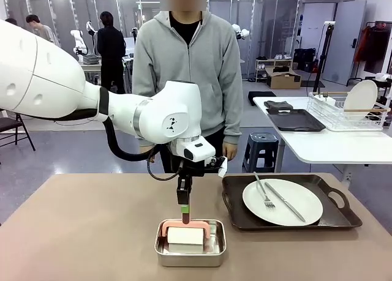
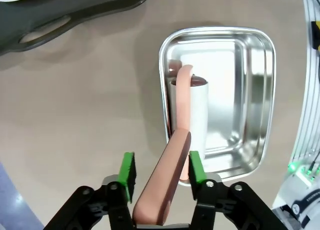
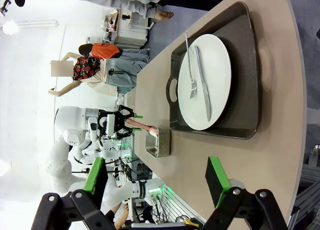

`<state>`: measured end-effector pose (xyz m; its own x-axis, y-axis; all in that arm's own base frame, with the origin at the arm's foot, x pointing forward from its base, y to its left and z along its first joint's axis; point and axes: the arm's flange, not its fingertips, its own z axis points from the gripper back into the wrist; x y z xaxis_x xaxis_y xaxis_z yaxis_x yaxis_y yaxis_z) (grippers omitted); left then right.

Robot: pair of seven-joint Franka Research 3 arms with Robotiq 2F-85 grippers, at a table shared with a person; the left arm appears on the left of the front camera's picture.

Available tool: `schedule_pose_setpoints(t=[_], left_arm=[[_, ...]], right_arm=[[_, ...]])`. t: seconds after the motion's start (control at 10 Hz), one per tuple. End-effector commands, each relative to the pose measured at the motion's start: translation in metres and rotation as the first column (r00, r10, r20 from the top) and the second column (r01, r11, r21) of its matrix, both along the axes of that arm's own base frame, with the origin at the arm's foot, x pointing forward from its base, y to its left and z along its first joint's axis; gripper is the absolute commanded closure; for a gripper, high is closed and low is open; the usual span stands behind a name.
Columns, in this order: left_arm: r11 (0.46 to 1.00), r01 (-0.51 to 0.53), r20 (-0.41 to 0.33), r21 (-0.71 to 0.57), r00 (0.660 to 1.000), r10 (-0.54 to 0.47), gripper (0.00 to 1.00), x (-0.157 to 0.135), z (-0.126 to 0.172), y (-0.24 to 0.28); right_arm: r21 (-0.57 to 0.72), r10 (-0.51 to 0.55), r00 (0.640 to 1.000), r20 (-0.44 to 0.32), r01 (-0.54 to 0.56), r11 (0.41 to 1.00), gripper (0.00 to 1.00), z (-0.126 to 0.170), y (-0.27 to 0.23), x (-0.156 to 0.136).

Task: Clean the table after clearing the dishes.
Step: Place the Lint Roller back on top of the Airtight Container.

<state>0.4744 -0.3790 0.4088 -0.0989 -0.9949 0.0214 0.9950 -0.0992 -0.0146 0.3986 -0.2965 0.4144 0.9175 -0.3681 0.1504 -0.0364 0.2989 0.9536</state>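
Observation:
A white plate [image 1: 282,201] with a fork and knife lies on a dark handled tray [image 1: 334,223] at the right of the taupe table [image 1: 79,232]. The right wrist view shows the same plate [image 3: 205,82] and tray [image 3: 250,64]. My left gripper [image 1: 185,215] points straight down over a rectangular steel pan [image 1: 190,256]. In the pan stands a white lint roller with a pink handle [image 2: 182,99]. That handle rises between my left gripper's [image 2: 161,170] parted green pads and leans against one of them. Off to the side, my right gripper [image 3: 156,177] is open with nothing in it.
A person in a grey hoodie [image 1: 190,60] stands at the table's far edge, behind the pan. Back right is a white side table [image 1: 331,146] with a dark tray [image 1: 294,119] and a dish rack [image 1: 346,112]. A stool [image 1: 263,149] stands between the tables.

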Motion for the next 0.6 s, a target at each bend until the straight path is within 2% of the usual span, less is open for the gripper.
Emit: schedule_pose_setpoints(t=[0.0,0.1,0.5], left_arm=[[1.0,0.014,0.026,-0.02,1.0,-0.013,0.16,-0.006,0.007,0.0],[0.999,0.017,0.03,-0.034,0.999,-0.016,0.0,-0.008,0.011,0.0],[1.0,-0.013,0.039,-0.016,0.999,0.013,0.0,-0.014,0.024,0.006]], right_arm=[[0.001,0.0,1.0,0.006,0.0,1.0,0.0,0.003,0.001,-0.002],[0.001,0.0,1.0,0.006,0.0,1.0,0.0,0.003,0.001,-0.002],[0.001,0.0,1.0,0.006,0.0,1.0,0.0,0.003,0.001,-0.002]])
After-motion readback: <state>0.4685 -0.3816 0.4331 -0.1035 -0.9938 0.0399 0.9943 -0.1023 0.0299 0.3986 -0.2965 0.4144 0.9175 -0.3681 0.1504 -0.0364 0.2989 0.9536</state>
